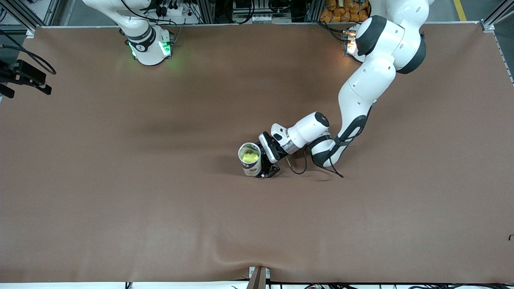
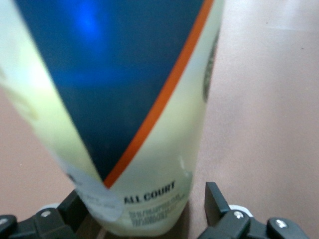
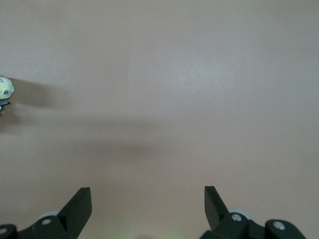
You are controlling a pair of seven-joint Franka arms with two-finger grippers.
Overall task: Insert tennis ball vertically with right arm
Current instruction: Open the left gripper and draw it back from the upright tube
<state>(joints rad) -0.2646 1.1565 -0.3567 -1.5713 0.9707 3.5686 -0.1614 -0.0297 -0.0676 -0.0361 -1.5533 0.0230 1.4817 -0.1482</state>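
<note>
A tennis ball can (image 1: 250, 159) stands upright on the brown table (image 1: 120, 192), near its middle, mouth up. A yellow tennis ball (image 1: 249, 157) lies inside it. My left gripper (image 1: 259, 161) is low at the table, open, with the can between its fingers. In the left wrist view the can (image 2: 124, 99) fills the picture, blue and pale with an orange stripe, and one finger (image 2: 214, 199) stands clear of its wall. My right gripper (image 3: 147, 196) is open and empty, high over bare table. It is at the left edge of the front view. The can (image 3: 5, 88) shows small at the edge of the right wrist view.
The left arm (image 1: 361, 88) reaches down from its base to the can. The right arm's base (image 1: 150, 46) stands at the table's back edge. The dark gripper with cables (image 1: 24, 76) is high over the table at the right arm's end.
</note>
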